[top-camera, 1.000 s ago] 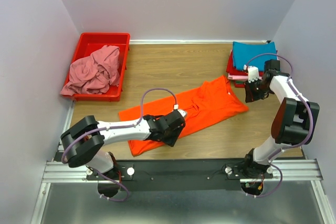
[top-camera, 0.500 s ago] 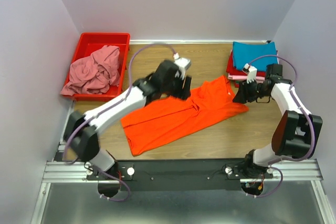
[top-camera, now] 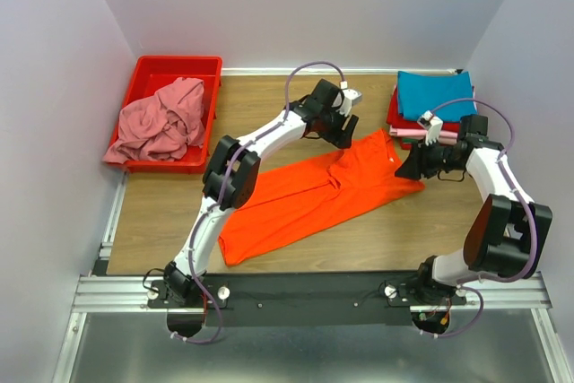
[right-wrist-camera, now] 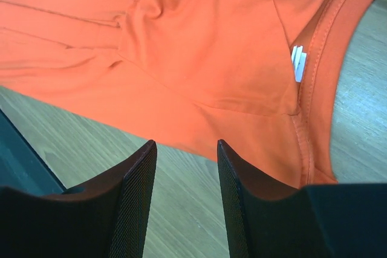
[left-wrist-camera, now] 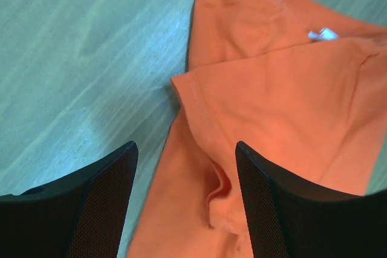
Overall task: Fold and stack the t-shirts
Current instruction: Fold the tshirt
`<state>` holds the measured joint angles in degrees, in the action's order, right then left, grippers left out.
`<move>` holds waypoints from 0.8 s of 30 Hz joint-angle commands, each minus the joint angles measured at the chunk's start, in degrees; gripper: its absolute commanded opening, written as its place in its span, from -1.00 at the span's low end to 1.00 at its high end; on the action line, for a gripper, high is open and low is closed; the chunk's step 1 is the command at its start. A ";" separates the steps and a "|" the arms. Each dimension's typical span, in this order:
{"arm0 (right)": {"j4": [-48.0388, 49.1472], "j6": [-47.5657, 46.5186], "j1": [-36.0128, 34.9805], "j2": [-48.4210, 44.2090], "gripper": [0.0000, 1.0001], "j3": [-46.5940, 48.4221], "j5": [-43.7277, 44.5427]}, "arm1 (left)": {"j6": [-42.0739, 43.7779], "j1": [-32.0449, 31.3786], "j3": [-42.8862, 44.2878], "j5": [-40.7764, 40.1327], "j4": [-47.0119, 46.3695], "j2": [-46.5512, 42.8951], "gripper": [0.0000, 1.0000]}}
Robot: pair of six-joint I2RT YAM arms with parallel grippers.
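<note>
A bright orange t-shirt (top-camera: 314,193) lies spread slantwise on the wooden table. My left gripper (top-camera: 339,132) is open and empty over its far sleeve. In the left wrist view, the fingers (left-wrist-camera: 91,209) straddle a raised fold of orange cloth (left-wrist-camera: 221,188). My right gripper (top-camera: 406,168) is open and empty at the shirt's collar end. In the right wrist view it (right-wrist-camera: 184,191) hovers over bare wood just off the orange edge (right-wrist-camera: 199,58). A dusty pink shirt (top-camera: 161,121) lies crumpled in the bin. Folded teal (top-camera: 435,94), red (top-camera: 395,114) and pale pink (top-camera: 405,132) shirts are stacked at the back right.
A red plastic bin (top-camera: 175,67) stands at the back left. White walls close in the table on three sides. The metal rail (top-camera: 305,289) with both arm bases runs along the near edge.
My left arm has swung from the shirt's near edge across to its far sleeve. My right gripper has shifted slightly left toward the collar end. The shirt has barely moved.
</note>
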<state>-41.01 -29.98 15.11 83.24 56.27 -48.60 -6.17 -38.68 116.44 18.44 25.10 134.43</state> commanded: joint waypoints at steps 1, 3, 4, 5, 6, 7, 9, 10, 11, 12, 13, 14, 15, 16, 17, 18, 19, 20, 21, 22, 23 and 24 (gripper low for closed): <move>0.23 0.36 0.44 0.34 0.04 -0.28 -2.38 | 1.61 0.71 7.47 6.52 3.46 4.95 0.47; 0.23 0.45 0.44 0.34 0.04 -0.28 -2.29 | 1.52 0.79 10.89 6.79 4.95 8.47 0.52; 0.23 0.45 0.44 0.25 0.04 -0.28 -2.46 | 1.26 0.71 11.61 6.79 5.30 9.52 0.53; 0.23 0.53 0.44 0.17 0.04 -0.28 -2.38 | 1.08 0.88 12.05 6.70 5.48 10.32 0.52; 0.23 0.45 0.44 0.08 0.04 -0.37 -2.29 | 0.99 0.88 12.49 6.96 5.74 11.72 0.52; 0.23 0.45 0.44 0.08 0.05 -0.37 -2.38 | 0.82 1.06 12.67 7.49 6.01 12.08 0.53; 0.23 0.53 0.44 0.17 0.05 -0.28 -2.29 | 0.90 1.06 12.23 9.59 6.27 12.87 0.45; 0.23 0.53 0.44 0.25 0.05 -0.28 -2.29 | 0.90 0.97 11.88 10.56 6.10 12.96 0.41; 0.23 0.53 0.44 0.25 0.05 -0.20 -2.29 | 0.73 0.97 11.53 12.22 6.10 13.14 0.33; 0.23 0.53 0.44 0.34 0.05 -0.20 -2.29 | 0.64 1.06 10.83 13.02 6.01 13.22 0.29; 0.23 0.62 0.44 0.43 0.05 -0.20 -2.29 | 0.55 1.06 10.65 13.72 6.10 13.31 0.24; 0.23 0.62 0.44 0.52 0.05 -0.20 -2.20 | 0.46 1.06 10.56 14.60 6.27 13.57 0.18; 0.23 0.62 0.44 0.43 0.05 -0.20 -2.11 | 0.29 1.06 10.56 14.87 6.71 14.10 0.02; 0.23 0.62 0.44 0.43 0.05 -0.28 -2.11 | 0.37 1.06 10.56 15.40 6.97 14.37 -0.08; 0.23 0.62 0.44 0.34 0.05 -0.28 -2.03 | 0.46 1.06 10.47 16.53 7.15 14.80 -0.29; 0.23 0.62 0.53 0.43 0.05 -0.28 -1.94 | 0.37 1.06 10.38 17.15 7.41 14.89 -0.39; 0.23 0.62 0.53 0.52 0.05 -0.37 -1.85 | 0.55 1.06 9.77 17.94 7.59 14.81 -0.47; 0.23 0.71 0.53 0.52 0.05 -0.29 -1.85 | 0.55 1.06 9.25 19.08 7.59 14.55 -0.65; 0.23 0.62 0.53 0.52 0.05 -0.37 -1.76 | 0.38 1.06 8.89 18.48 7.59 14.37 -0.78; 0.23 0.71 0.53 0.60 0.05 -0.37 -1.76 | 0.11 1.15 8.28 17.52 7.59 14.19 -0.92; 0.23 0.62 0.53 0.69 0.05 -0.37 -1.76 | -0.41 1.67 8.10 15.16 7.68 13.93 -1.00; 0.23 0.62 0.53 0.69 0.05 -0.37 -1.68 | -1.11 2.20 7.75 14.27 7.51 13.32 -1.00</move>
<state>-41.04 -29.80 15.11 83.35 56.27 -49.23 -6.11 -37.45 126.58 33.71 29.71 147.06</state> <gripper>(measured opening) 0.523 0.026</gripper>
